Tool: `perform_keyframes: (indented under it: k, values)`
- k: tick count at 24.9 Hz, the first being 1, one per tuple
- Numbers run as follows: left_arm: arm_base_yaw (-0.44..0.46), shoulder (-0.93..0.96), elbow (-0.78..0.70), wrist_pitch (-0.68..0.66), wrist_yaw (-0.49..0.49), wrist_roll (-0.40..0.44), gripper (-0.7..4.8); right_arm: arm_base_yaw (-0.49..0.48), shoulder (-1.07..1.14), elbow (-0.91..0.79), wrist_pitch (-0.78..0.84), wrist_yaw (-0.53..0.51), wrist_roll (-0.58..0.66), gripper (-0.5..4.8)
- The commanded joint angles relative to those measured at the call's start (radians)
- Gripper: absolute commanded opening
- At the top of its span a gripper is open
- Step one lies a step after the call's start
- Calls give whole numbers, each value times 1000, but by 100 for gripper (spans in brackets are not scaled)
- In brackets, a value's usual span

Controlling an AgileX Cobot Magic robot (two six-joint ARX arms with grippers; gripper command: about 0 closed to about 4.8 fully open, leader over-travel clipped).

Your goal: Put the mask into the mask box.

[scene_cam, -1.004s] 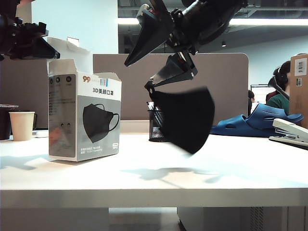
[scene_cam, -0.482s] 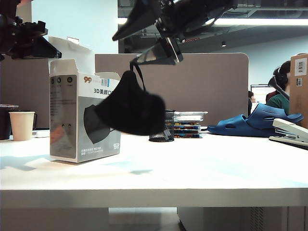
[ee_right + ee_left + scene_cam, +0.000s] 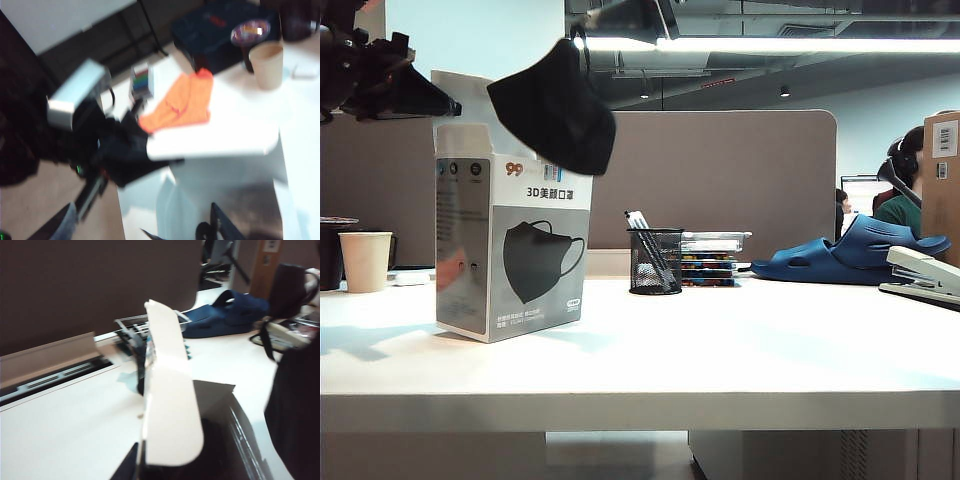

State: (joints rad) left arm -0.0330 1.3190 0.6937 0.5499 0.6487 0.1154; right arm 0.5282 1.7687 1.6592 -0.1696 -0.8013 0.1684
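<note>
The right pincer (image 3: 588, 35), holding the mask (image 3: 555, 105), has swung it up over the mask box (image 3: 515, 250), ready to drop in; the left pincer (image 3: 425, 100), shut tight, holds the flap (image 3: 167, 390) back.

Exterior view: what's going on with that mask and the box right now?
The black mask hangs in the air just above the open top of the mask box, dangling from the right arm, whose gripper is mostly out of frame at the top. The left gripper, shut, holds the box's top flap back, keeping the opening clear. The mask is not inside yet. A pen holder and paper cup stand untouched on the table.
</note>
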Motion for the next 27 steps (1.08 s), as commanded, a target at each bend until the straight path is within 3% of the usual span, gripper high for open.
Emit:
perform_keyframes:
  k: [1, 21, 27]
  values:
    - [-2, -3, 2, 5, 85, 0, -6, 3, -5, 3, 128, -5, 78, 336]
    - [-2, -3, 3, 8, 114, 0, -6, 77, 92, 2, 173, -5, 120, 336]
    - [-2, -3, 3, 43, 37, 0, -6, 77, 138, 2, 135, -5, 120, 335]
